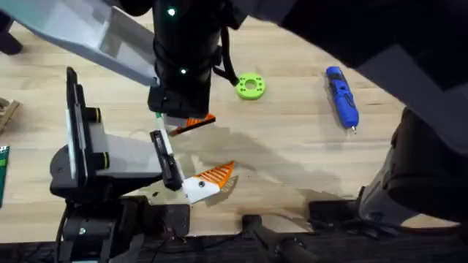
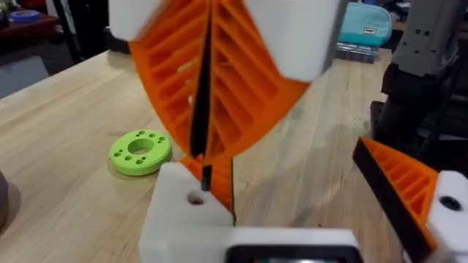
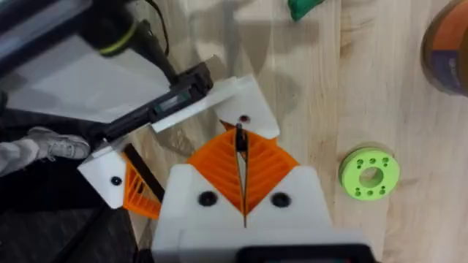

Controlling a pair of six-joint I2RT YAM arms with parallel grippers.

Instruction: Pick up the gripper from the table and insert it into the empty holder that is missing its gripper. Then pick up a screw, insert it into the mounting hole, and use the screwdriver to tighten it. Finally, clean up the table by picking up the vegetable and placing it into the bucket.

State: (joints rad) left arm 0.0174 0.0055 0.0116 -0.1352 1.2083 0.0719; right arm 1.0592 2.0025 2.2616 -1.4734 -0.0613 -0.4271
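Observation:
My right gripper [image 3: 240, 150] is shut on a small black screw. It holds the screw near the small dark hole in the white holder [image 2: 183, 208], where the orange pad already sits. The holder is one finger of my left gripper [image 2: 281, 193], which stands open; its other finger carries an orange pad [image 2: 406, 186]. From overhead, the right gripper [image 1: 186, 120] hangs under its dark arm, above the left claw's padded finger [image 1: 212, 177]. The blue screwdriver [image 1: 341, 95] lies at the far right. The vegetable [image 3: 307, 7] and bucket [image 3: 447, 44] show in the right wrist view.
A bright green ring [image 1: 250, 86] lies on the wooden table [image 1: 292, 146] beyond the claw. The right arm's large dark shape covers the upper and right parts of the overhead view. A grey-white panel [image 1: 88, 33] sits at the far left.

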